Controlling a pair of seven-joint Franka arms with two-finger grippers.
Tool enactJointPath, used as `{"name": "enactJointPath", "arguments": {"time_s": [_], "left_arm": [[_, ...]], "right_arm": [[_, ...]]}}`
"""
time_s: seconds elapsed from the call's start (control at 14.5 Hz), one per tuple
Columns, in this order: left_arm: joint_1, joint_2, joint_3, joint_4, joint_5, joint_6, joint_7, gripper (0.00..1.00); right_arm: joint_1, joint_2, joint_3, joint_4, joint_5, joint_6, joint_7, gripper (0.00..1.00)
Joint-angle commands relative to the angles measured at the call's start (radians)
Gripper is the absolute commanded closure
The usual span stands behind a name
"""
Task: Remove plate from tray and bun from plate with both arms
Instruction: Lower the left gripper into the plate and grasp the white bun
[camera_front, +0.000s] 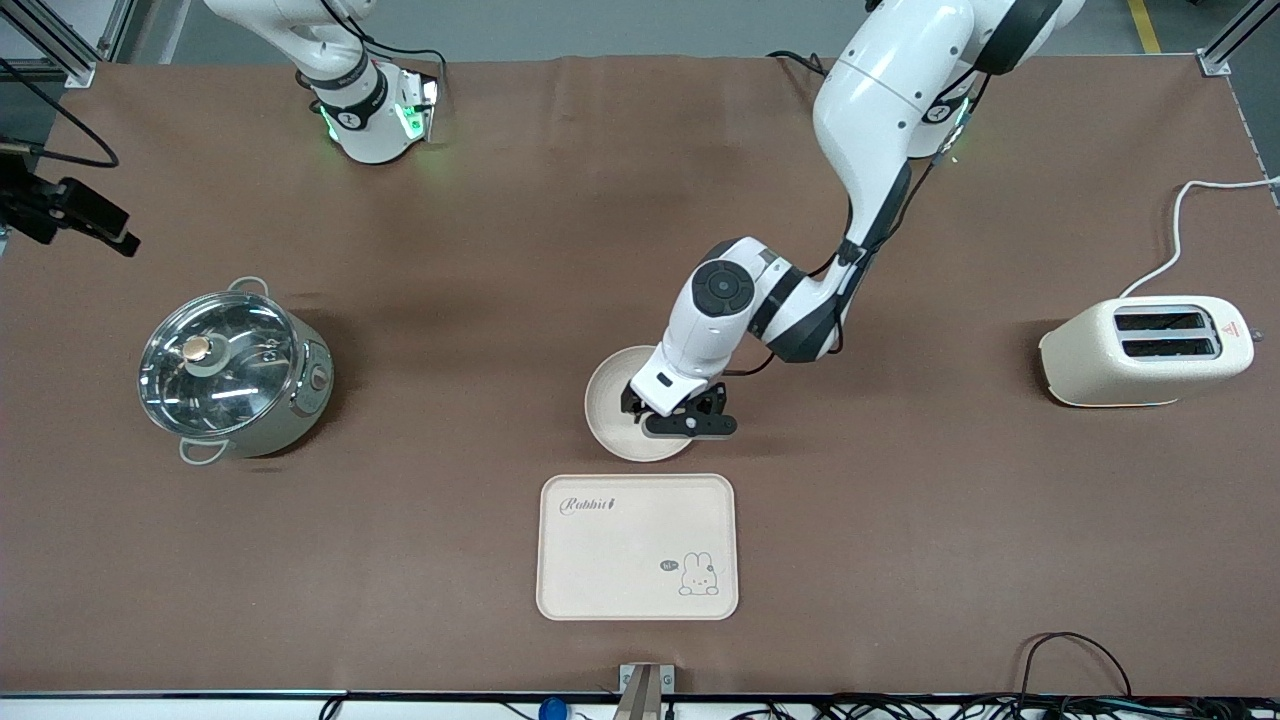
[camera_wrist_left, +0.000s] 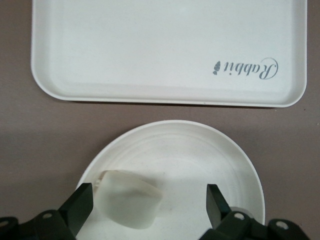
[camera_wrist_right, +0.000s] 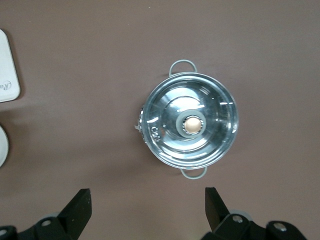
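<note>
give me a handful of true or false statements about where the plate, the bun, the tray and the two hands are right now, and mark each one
1. The plate lies on the table, farther from the front camera than the tray. True.
2. The bun lies on the tray. False: it lies in the plate; the tray holds nothing.
3. The left hand is over the plate, fingers open. True.
4. The left hand is clamped on the bun. False: its fingers stand apart with the bun lying between them.
5. The right hand is over the toaster. False: it is open above the table by the lidded pot.
</note>
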Motion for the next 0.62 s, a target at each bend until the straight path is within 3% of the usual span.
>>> {"name": "enactJointPath", "arguments": {"time_s": [0.0,0.28,0.41,0.48,0.55], "left_arm": [[-0.012,0.004,0.010,0.015,0.038,0.001,-0.025,0.00],[-0.017,0.029,0.011,0.009,0.041,0.010,-0.028,0.01],[-0.021,0.028,0.011,-0.020,0.086,0.010,-0.030,0.03],[-0.020,0.023,0.011,-0.034,0.132,0.010,-0.031,0.16],[-0.020,0.020,0.011,-0.041,0.148,0.010,-0.044,0.35]], "right_arm": [[0.002,-0.005,0.002,0.041,-0.032,-0.019,-0.047,0.00],[-0.012,-0.001,0.003,0.058,-0.028,-0.025,-0.115,0.00],[-0.022,-0.001,0.003,0.056,-0.019,-0.098,-0.116,0.00],[-0.022,0.001,0.005,0.056,-0.006,-0.144,-0.119,0.00],[-0.021,0.002,0.005,0.056,0.007,-0.153,-0.119,0.00]]}}
